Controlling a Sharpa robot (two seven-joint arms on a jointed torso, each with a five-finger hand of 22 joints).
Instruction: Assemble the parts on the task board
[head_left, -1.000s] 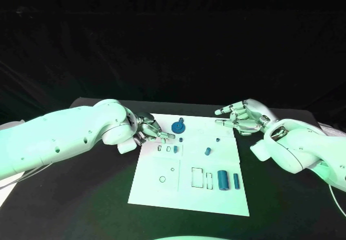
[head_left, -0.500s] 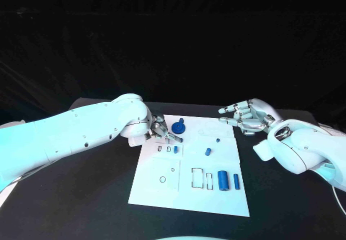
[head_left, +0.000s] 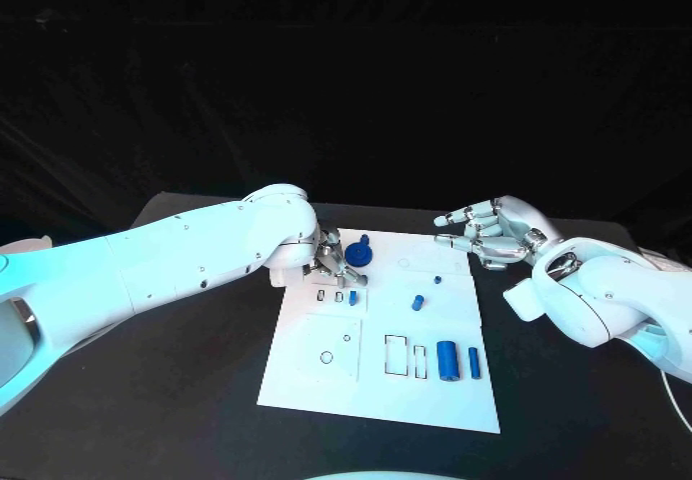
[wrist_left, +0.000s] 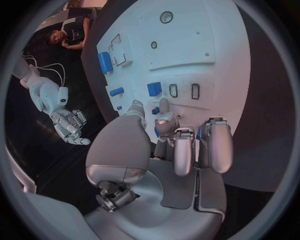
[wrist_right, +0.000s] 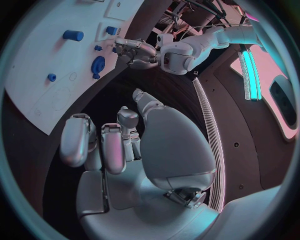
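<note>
Head view: the task board (head_left: 378, 390), a white plate, is seen lying on the black worktop (head_left: 188, 400) with its long axis running away from the robot. Two blue cylinders are counted beside the outlined slots near the board's near edge: a thick cylinder (head_left: 447, 360) and, just beside it on the side toward the right arm, a thin cylinder (head_left: 473, 362); both lie with their long axes along the board's length. One short blue peg (head_left: 415, 302) lies slightly tilted near the board's middle, and one small blue dot (head_left: 436, 279) is noted beyond it. One round blue disc (head_left: 356, 256) with a stub pointing to the board's far edge lies near the far corner on the left arm's side. The left hand (head_left: 330, 262) is placed over that corner, its fingers (head_left: 343, 277) drawn narrow over the small slots beside the disc; whether a part is pinched cannot be told. The right hand (head_left: 488, 233) is held off the board's far corner on the right arm's side, fingers apart, nothing in them.

Left wrist view: the left hand (wrist_left: 169, 150) is shown with fingertips close together just above the board (wrist_left: 206, 45); a blue square part (wrist_left: 154, 89) stands beside two slots.

Right wrist view: the right hand (wrist_right: 119, 145) is seen loosely curled and holding nothing, apart from the board (wrist_right: 44, 65).
</note>
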